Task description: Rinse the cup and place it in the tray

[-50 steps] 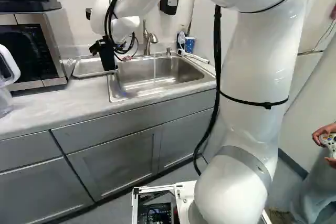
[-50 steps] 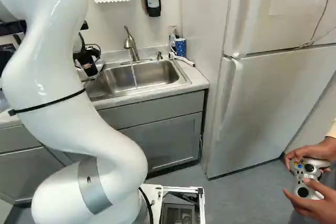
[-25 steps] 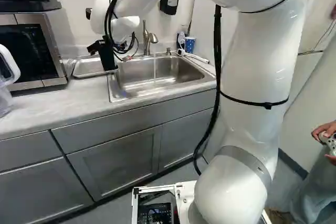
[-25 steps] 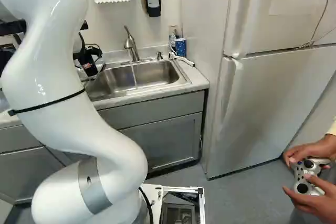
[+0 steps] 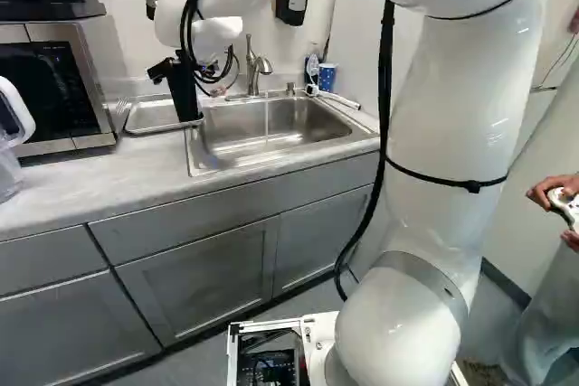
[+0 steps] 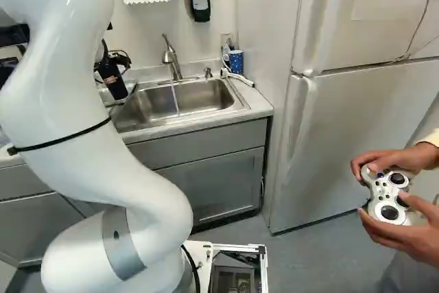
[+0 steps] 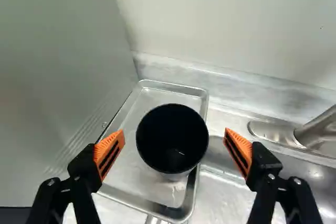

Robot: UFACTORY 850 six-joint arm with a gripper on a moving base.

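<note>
The gripper stands wide, its two fingers apart on either side of the cup with a gap at each side, so it holds nothing. The cup is upright over the tray, mouth up, close to the tray's long edge on the sink side; the tray itself lies near the back edge of the worktop, between the microwave and the sink. Placing looks all but done, and backing straight off should come next. The chief risk is a sideways drift on the way out: one finger could catch the rim and tip this tall cup, most likely towards the sink, as that edge is so near. Its base is mostly hidden, so I cannot tell whether it sits flat or partly on the tray's raised rim; if the latter, a light nudge might topple it. A wide swing could also bump the microwave or the tap. Water is running from the tap into the sink and would go on being wasted if nobody shuts it off. As for brands, labels or writing, none can be made out on the cup or the tray
</note>
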